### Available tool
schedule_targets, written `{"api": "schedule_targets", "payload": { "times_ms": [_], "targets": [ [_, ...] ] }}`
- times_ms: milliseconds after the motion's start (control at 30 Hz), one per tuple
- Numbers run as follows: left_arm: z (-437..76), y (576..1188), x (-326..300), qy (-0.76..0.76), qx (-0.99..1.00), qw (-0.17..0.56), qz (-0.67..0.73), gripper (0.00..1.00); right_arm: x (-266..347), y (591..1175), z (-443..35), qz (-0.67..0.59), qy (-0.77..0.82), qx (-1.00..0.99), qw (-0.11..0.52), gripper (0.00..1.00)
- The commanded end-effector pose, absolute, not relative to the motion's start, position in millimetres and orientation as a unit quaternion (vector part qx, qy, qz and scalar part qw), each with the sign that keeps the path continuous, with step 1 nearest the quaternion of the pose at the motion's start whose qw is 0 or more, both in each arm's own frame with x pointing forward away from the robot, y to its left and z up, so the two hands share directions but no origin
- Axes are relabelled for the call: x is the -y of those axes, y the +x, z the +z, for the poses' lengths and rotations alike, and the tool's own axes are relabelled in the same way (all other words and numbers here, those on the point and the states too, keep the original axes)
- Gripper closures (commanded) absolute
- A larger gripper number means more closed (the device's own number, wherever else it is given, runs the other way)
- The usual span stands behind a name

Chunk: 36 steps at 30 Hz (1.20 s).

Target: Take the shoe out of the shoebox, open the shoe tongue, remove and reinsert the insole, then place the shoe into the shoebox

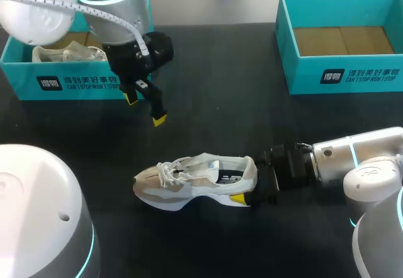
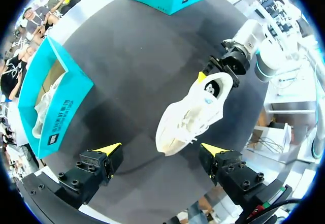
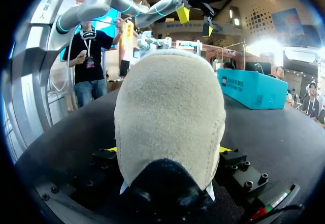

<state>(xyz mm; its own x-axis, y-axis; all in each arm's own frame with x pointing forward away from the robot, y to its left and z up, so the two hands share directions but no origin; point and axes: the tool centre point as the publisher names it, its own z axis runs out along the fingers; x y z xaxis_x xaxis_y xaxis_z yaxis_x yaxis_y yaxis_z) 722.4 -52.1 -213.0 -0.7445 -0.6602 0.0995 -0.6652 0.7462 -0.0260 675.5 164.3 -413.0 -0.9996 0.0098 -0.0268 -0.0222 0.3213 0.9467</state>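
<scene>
Head view: finds the white-and-beige laced sneaker (image 1: 189, 180) already out on the black desk (image 1: 239, 114), sole down, well apart from the empty teal cardboard shoebox (image 1: 343, 76) and from the second teal shoebox (image 1: 69, 82) with another pale shoe (image 1: 66, 53) inside. Reads as the tongue-opening step, not yet done. Shows the right jaws clamped on the sneaker's heel, and the left jaws spread wide and empty above the desk, near the laces but touching nothing. Left wrist view: looks down between two parted yellow fingertips (image 2: 109, 148) at the sneaker's toe and laces; confirms nothing held. Right wrist view: fills with the padded heel, pinched from both sides. Next probably calls for lowering the left jaws to the tongue, pinching it clear of the laces and lifting, with the heel held steady.
</scene>
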Motion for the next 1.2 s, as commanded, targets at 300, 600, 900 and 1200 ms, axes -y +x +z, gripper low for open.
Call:
{"api": "schedule_targets", "payload": {
  "times_ms": [300, 600, 900, 1200],
  "targets": [
    [-236.6, 687.6, 107.3, 0.558, 0.83, 0.017, -0.02, 0.0, -165.5, 675.7, -412.0, 0.581, -0.004, -0.814, 0.013, 1.0],
    [-251.9, 672.6, 143.5, 0.603, 0.794, 0.044, -0.061, 0.0, -165.5, 675.7, -412.0, 0.581, -0.004, -0.814, 0.013, 1.0],
    [-281.5, 670.6, 175.4, 0.626, 0.773, 0.032, -0.1, 0.0, -165.5, 675.7, -412.0, 0.581, -0.004, -0.814, 0.013, 1.0],
    [-306.9, 675.7, 199.7, 0.64, 0.756, 0.012, -0.135, 0.0, -165.5, 675.7, -412.0, 0.581, -0.004, -0.814, 0.013, 1.0]
  ]
}}
